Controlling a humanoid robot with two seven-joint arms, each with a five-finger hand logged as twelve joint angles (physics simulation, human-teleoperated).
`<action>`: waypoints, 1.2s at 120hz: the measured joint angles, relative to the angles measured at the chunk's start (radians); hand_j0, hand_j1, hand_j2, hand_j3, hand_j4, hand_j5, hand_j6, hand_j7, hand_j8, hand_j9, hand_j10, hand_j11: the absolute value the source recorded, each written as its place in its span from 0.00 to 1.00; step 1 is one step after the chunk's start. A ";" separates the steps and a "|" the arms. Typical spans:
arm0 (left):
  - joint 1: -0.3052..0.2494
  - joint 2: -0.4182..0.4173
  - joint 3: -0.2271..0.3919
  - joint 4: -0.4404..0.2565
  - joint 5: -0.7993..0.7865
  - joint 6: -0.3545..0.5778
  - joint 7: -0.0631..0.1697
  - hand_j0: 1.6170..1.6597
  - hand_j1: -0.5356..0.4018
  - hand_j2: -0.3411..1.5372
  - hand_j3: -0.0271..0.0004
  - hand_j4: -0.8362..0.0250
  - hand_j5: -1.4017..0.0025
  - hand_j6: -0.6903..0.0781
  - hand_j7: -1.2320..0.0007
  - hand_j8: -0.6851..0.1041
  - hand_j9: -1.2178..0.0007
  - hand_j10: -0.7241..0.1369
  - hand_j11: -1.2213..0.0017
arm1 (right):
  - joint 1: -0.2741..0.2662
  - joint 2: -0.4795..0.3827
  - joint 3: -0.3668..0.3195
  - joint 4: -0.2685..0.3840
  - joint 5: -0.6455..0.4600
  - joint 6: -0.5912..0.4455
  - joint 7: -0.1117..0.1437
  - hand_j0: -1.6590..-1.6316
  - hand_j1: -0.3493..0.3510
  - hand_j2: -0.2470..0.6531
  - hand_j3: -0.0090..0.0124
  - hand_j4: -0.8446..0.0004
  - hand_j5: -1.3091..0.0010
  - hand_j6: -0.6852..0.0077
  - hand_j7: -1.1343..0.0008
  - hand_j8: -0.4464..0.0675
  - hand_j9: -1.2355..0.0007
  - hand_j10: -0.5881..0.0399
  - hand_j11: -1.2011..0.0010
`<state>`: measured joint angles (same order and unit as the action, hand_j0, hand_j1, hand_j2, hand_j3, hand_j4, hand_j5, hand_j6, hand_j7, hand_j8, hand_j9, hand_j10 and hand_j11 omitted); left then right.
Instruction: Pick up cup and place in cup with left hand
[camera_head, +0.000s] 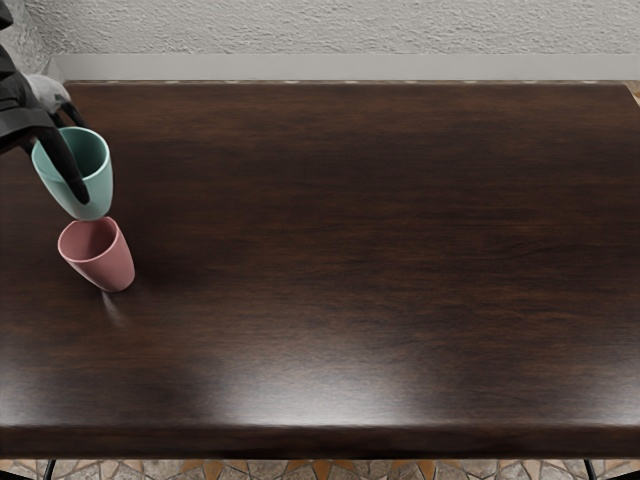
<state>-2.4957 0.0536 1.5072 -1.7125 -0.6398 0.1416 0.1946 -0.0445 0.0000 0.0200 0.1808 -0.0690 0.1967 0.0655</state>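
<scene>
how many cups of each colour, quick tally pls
Teal cup: 1
Pink cup: 1
Total: 2

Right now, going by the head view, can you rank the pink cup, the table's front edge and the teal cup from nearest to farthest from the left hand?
1. Teal cup: in the left hand, one finger inside it.
2. Pink cup: just below the teal one in the view.
3. Table's front edge: along the bottom of the view.
</scene>
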 joint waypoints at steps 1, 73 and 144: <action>0.000 0.000 0.002 0.000 0.000 -0.003 0.000 0.87 0.43 0.31 0.99 0.56 0.41 0.62 0.35 0.59 0.36 0.33 0.37 | 0.000 0.000 0.000 0.000 0.000 0.000 0.000 0.04 0.03 0.27 0.42 0.98 0.98 0.97 0.98 0.84 0.98 0.91 0.98; 0.018 -0.002 0.029 0.001 -0.001 -0.066 0.010 0.97 0.34 0.35 0.99 0.54 0.42 0.54 0.36 0.56 0.37 0.34 0.38 | 0.000 0.000 0.000 0.000 0.000 0.000 0.000 0.04 0.03 0.27 0.42 0.98 0.98 0.97 0.98 0.84 0.98 0.91 0.98; 0.020 -0.001 0.033 0.006 0.010 -0.084 0.027 0.96 0.75 0.28 0.99 0.77 0.81 0.73 0.79 0.70 0.79 0.63 0.79 | 0.000 0.000 0.000 0.000 0.000 0.000 0.000 0.04 0.03 0.27 0.42 0.98 0.98 0.97 0.98 0.84 0.98 0.91 0.98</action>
<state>-2.4758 0.0522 1.5399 -1.7068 -0.6302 0.0576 0.2212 -0.0445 0.0000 0.0200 0.1806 -0.0690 0.1970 0.0654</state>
